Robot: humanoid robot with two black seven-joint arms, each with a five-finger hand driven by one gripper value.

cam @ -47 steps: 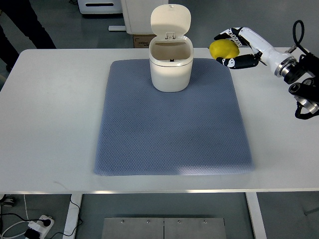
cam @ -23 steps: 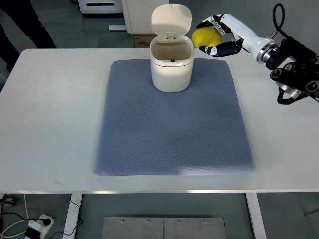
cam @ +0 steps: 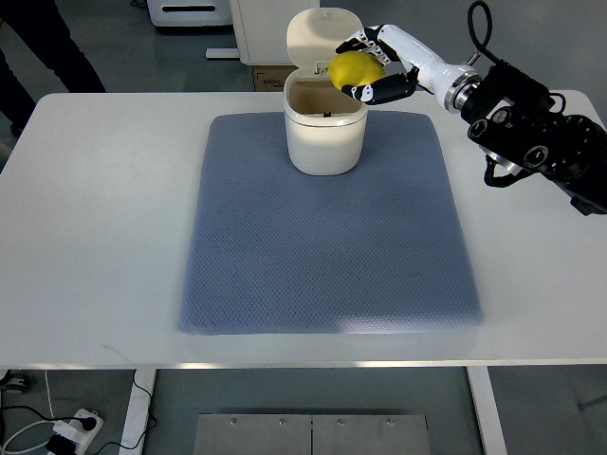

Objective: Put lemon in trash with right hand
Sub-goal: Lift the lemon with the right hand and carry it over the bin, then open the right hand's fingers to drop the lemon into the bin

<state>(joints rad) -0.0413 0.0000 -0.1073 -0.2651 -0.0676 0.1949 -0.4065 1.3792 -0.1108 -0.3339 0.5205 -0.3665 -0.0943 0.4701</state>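
The right hand [cam: 372,66] grips the lemon [cam: 355,69], its fingers [cam: 379,89] curled round the fruit from above and below. Part of the lemon's far side and its right end are covered by those fingers, so only the yellow front and left face show. The lemon is in the air, over the right rim of the bin [cam: 325,121], which sits just left of and below the hand. Whether the fruit touches the rim cannot be told from this steep angle; it overlaps the rim and the lower right of the raised lid [cam: 318,38].

The bin is open, lid tipped back behind the hand's fingertips. Its inside is shadowed, and only a small dark spot shows at the front rim; what that is cannot be made out. The bin stands on the far edge of a blue mat [cam: 327,227], which spreads out below and to the left of the hand over a white table [cam: 95,237].

Behind the hand, the white forearm runs right into a black wrist assembly [cam: 531,137] that is cut off at the picture's right edge.

Far to the left of the hand, at the top corner, a person's dark clothing [cam: 43,43] is partly cut off by the frame.
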